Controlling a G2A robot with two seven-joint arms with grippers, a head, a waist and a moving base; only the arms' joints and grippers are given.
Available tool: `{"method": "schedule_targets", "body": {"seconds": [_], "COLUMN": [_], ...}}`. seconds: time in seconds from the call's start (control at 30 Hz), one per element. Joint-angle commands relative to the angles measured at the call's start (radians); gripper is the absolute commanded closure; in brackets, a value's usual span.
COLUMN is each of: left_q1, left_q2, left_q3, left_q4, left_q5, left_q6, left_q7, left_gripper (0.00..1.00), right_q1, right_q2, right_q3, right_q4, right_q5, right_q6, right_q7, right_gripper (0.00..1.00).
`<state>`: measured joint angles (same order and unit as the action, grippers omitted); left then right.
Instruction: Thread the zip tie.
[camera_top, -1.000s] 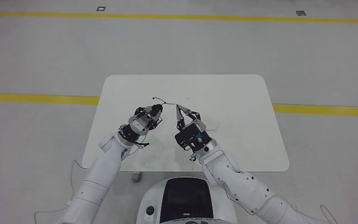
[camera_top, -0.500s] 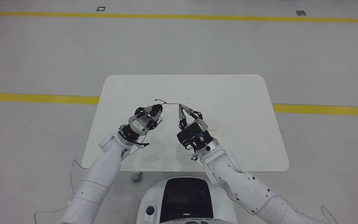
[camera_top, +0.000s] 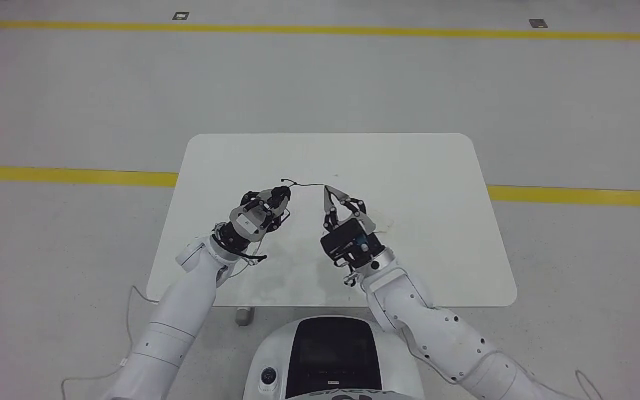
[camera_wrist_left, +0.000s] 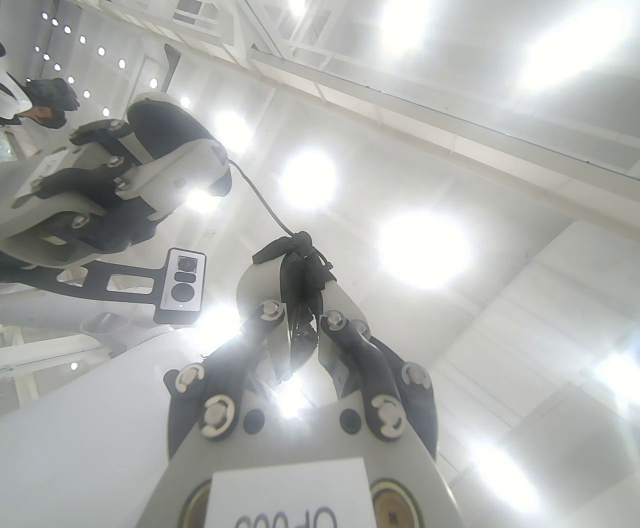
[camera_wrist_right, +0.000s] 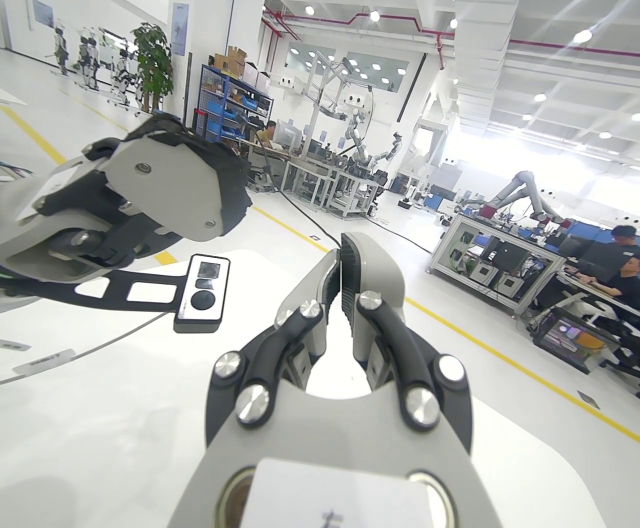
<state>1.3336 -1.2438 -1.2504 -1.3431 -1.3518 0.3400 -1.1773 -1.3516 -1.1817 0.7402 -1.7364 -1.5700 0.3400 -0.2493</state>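
Right gripper (camera_wrist_right: 341, 252) is pinched together on the tie (camera_top: 305, 184), at its thin tail. Left gripper (camera_wrist_left: 299, 262) clamps the bunched head end. The strap spans the 2 above the table (camera_top: 430, 165). The danger, I'd say: a slight misaim misses the head slot, or the slick strap slides free.

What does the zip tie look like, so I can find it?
Find the middle of the white table, where the left gripper and right gripper nearly meet. The zip tie is the thin black strand between their tips, far thinner than the chunky grippers.
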Motion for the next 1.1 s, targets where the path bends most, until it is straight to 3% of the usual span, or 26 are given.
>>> {"method": "schedule_targets", "body": {"seconds": [0.0, 1.07], "left_q1": [0.0, 0.0], "left_q2": [0.0, 0.0], "left_q3": [0.0, 0.0], "left_q4": [0.0, 0.0], "left_q5": [0.0, 0.0], "left_q6": [0.0, 0.0], "left_q7": [0.0, 0.0], "left_gripper": [1.0, 1.0], "right_q1": [-0.002, -0.028], "right_q2": [0.001, 0.013], "right_q3": [0.002, 0.012], "right_q4": [-0.001, -0.009], "right_q5": [0.0, 0.0], "right_q6": [0.0, 0.0], "right_q7": [0.0, -0.003], "right_gripper": [1.0, 1.0]}}
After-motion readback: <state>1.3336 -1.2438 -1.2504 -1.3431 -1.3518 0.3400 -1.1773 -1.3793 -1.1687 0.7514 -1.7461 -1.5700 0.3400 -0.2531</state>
